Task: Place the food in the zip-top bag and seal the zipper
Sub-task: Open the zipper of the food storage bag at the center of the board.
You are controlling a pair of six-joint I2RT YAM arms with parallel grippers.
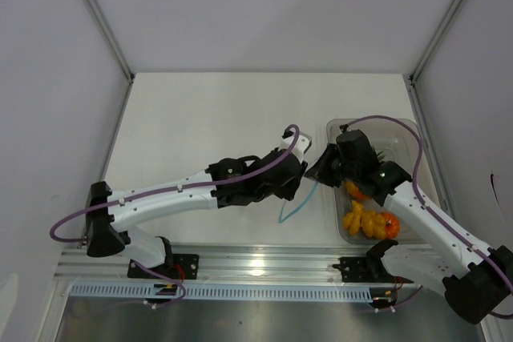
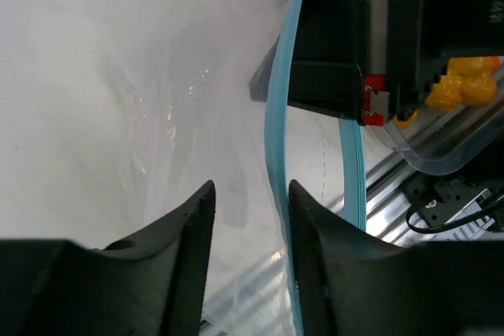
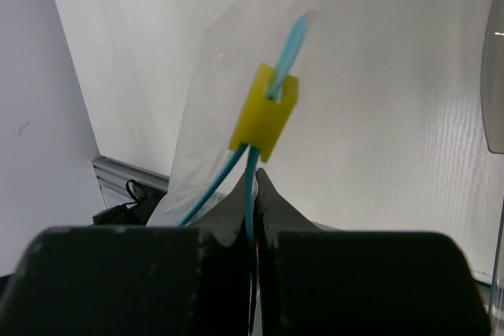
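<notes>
- The right gripper (image 3: pixel 256 179) is clamped tight on the thin teal-blue zipper strip (image 3: pixel 250 164), its fingertips just short of a yellow plastic slider (image 3: pixel 265 112) riding on that strip.
- The left gripper (image 2: pixel 250 190) stands partly open and pinches nothing; the strip runs along one finger's inner edge.
- The clear crinkly zip-top bag (image 2: pixel 173 92) sits between both grippers, above the white tabletop (image 1: pixel 208 118).
- The yellow and orange toy food pieces (image 1: pixel 367 219) lie in the grey translucent bin (image 1: pixel 413 138), at 3 o'clock of the bag.
</notes>
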